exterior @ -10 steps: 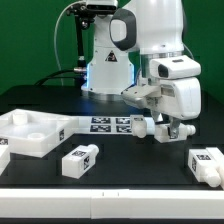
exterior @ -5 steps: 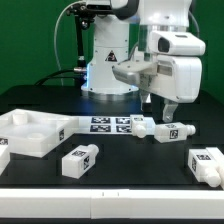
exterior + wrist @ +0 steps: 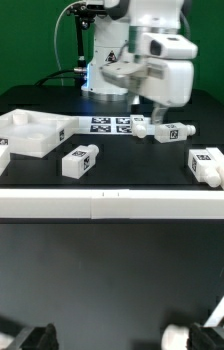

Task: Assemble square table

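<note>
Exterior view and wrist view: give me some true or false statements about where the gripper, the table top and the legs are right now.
1. The gripper is open with nothing between its fingers. True.
2. The table top sits at the exterior view's right. False: it is at the exterior view's left.
3. A leg lies by the marker board, at its end toward the exterior view's right. True.
4. The gripper is touching that leg. False: it hangs above it, clear of it.
5. The near leg stands inside the table top. False: it lies loose on the black table, beside the top.
</note>
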You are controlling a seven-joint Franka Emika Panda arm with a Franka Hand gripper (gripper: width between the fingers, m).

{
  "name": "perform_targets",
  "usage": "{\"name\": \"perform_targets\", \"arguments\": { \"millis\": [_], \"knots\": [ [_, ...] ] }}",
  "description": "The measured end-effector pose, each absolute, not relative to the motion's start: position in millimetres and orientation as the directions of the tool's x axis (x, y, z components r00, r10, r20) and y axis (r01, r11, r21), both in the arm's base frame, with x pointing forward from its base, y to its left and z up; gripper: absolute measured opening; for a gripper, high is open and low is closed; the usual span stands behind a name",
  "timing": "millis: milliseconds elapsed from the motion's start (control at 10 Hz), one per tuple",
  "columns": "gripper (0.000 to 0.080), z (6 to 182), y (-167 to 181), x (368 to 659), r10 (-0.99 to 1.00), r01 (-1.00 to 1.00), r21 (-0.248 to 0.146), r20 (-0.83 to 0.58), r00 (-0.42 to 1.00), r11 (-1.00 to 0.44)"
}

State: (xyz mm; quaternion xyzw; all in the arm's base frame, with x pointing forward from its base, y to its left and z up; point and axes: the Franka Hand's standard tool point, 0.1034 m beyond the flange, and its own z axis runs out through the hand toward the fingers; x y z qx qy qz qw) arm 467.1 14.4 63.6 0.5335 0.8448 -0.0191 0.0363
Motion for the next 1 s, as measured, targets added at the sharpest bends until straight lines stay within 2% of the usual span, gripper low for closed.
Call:
{"name": "perform_targets", "arguments": {
  "millis": [100,200,500,600,800,1000],
  "knots": [
    [0.0649,69.8,2,479,0.887,0.891,-0.004,-0.094,-0.452,0.453],
    [0.0649,74.1,-1,485,0.879,0.884,0.003,-0.100,-0.466,0.468],
    [0.0649,72.9,-3,484,0.881,0.885,0.001,-0.099,-0.463,0.466],
    [0.0649,71.0,-15,490,0.858,0.863,-0.030,-0.099,-0.505,0.504],
    [0.0649,70.9,-41,527,0.821,0.827,-0.064,-0.103,-0.562,0.558],
    [0.0649,55.6,-55,535,0.812,0.817,-0.077,-0.087,-0.577,0.572]
  ]
}}
